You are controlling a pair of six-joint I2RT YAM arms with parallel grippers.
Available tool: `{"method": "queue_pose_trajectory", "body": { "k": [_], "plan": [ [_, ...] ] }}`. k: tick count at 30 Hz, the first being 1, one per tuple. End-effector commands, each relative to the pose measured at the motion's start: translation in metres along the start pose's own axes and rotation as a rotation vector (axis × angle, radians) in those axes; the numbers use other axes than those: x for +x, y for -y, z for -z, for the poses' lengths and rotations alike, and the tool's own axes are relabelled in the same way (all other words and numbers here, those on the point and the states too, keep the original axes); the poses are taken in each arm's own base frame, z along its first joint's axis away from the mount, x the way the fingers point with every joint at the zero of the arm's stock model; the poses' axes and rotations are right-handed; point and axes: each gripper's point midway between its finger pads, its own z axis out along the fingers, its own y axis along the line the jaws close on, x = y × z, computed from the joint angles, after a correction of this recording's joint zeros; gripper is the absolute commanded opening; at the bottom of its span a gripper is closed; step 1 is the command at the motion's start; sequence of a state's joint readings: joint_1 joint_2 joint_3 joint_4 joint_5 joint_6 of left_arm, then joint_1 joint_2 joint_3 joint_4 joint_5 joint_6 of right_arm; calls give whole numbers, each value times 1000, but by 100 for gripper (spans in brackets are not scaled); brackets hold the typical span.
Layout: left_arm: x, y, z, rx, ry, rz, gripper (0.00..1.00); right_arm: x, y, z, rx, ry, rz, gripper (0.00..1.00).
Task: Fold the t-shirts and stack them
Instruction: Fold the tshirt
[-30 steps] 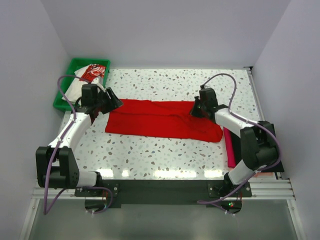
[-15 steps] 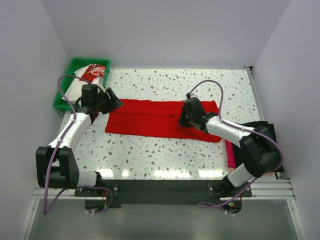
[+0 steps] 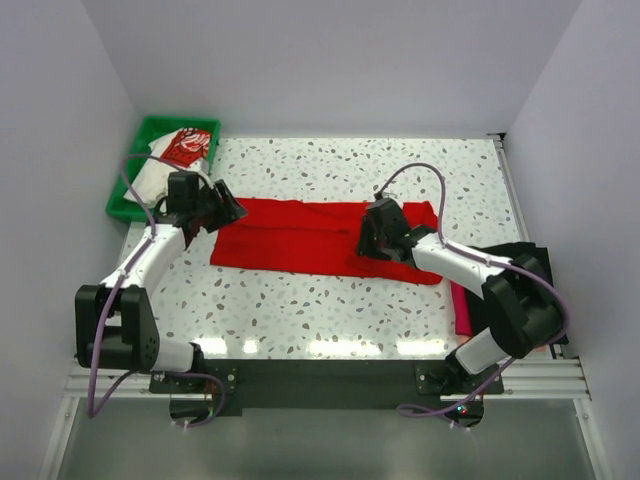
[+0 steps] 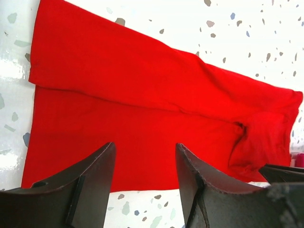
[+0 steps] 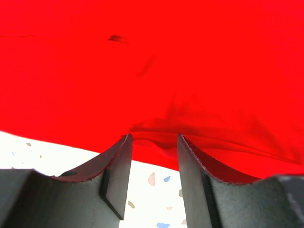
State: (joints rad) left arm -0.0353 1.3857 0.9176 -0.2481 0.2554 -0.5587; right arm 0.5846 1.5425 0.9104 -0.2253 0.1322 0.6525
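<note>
**While the red shirt lies as a long strip, both arms stand over its ends for the cross fold**

Since the red t-shirt [image 3: 290,235] is already folded lengthwise into a band across the middle of the table [image 3: 330,165], the step in hand looks like the crosswise fold. The left gripper [image 3: 222,208] hovers at the band's left end, its claw apart and holding nothing; its wrist view shows only cloth and speckled top between the fingers. The right gripper [image 3: 370,240] is low over the right half, claw apart, with its tips at the near hem where the cloth wrinkles. I cannot tell whether any cloth is caught.

Next, each claw probably has to close on every layer at its end, so none is left behind when the end is carried over. The magenta t-shirt [image 3: 461,300] and black t-shirt [image 3: 525,258] wait folded at the right edge. The white t-shirt [image 3: 170,160] sits in the green tray [image 3: 180,121].
</note>
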Motion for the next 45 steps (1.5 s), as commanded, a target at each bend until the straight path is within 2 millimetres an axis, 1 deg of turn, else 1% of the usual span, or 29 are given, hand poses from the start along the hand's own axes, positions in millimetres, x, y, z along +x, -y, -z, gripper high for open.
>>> {"method": "queue_pose_trajectory", "body": {
  "k": [1, 2, 4, 5, 6, 9, 11, 15, 19, 20, 22, 24, 25, 26, 30, 31, 33, 34, 35, 36, 37, 38, 39, 40, 41, 42, 43, 44, 45],
  "plan": [
    [-4, 1, -8, -18, 19, -2, 57, -20, 7, 20, 67, 60, -20, 44],
    [6, 0, -14, -48, -16, -9, 56, -23, 13, 22, 99, 75, -27, 42],
    [8, -1, -20, -103, -15, -31, 54, -23, 21, 28, 132, 84, -49, 41],
    [17, 2, -24, -115, -33, -48, 50, -20, 29, 28, 163, 91, -59, 41],
    [26, -8, -29, -169, -48, -38, 48, -21, 36, 28, 176, 93, -78, 41],
    [45, -14, -39, -204, -71, -35, 36, -19, 54, 26, 189, 75, -146, 41],
    [58, -23, -42, -253, -76, -31, 30, -17, 65, 20, 198, 63, -181, 41],
    [73, -45, -45, -352, -60, -42, 22, -20, 86, 6, 220, 40, -247, 40],
    [92, -66, -45, -444, -68, -67, 18, -19, 91, -11, 245, 13, -263, 40],
    [97, -67, -45, -447, -76, -72, 17, -24, 90, -14, 243, 19, -266, 40],
    [107, -71, -45, -454, -89, -78, 16, -22, 96, -25, 269, -4, -270, 40],
    [115, -74, -45, -468, -102, -87, 13, -32, 98, -31, 269, -4, -284, 40],
    [120, -77, -44, -472, -112, -90, 12, -28, 103, -38, 288, -30, -274, 40],
    [123, -75, -43, -467, -117, -94, 10, -39, 99, -42, 275, -23, -272, 40],
    [144, -66, -39, -424, -155, -95, 6, -62, 109, -59, 302, -40, -256, 41],
    [151, -63, -36, -414, -167, -101, 4, -77, 106, -67, 296, -30, -234, 41],
    [161, -53, -32, -372, -185, -85, 3, -93, 106, -76, 309, -28, -199, 43],
    [176, -51, -28, -359, -209, -78, 2, -117, 97, -76, 298, -6, -162, 43],
    [178, -42, -25, -324, -202, -68, 2, -113, 101, -92, 312, -35, -143, 43],
    [191, -41, -21, -308, -226, -61, 2, -121, 98, -98, 307, -33, -127, 44],
    [204, -31, -18, -282, -243, -50, 3, -145, 88, -101, 280, -5, -98, 44],
    [209, -21, -16, -246, -240, -39, 3, -152, 84, -108, 269, -2, -85, 45],
    [223, -16, -13, -231, -265, -1, 3, -146, 88, -126, 275, -32, -72, 45],
    [239, -3, -9, -187, -293, -18, 3, -171, 71, -128, 219, 7, -51, 45],
    [247, 9, -10, -148, -302, -12, 3, -177, 65, -135, 196, 4, -39, 45],
    [256, 21, -9, -119, -321, 12, 4, -165, 66, -153, 190, -40, -24, 46],
    [273, 38, -6, -73, -352, -20, 4, -187, 52, -154, 155, 4, -2, 47],
    [284, 46, -9, -61, -374, -30, 5, -189, 44, -161, 118, -6, 14, 47],
    [287, 67, -10, -28, -387, -33, 6, -175, 43, -178, 113, -48, 35, 48]
  ]
}}
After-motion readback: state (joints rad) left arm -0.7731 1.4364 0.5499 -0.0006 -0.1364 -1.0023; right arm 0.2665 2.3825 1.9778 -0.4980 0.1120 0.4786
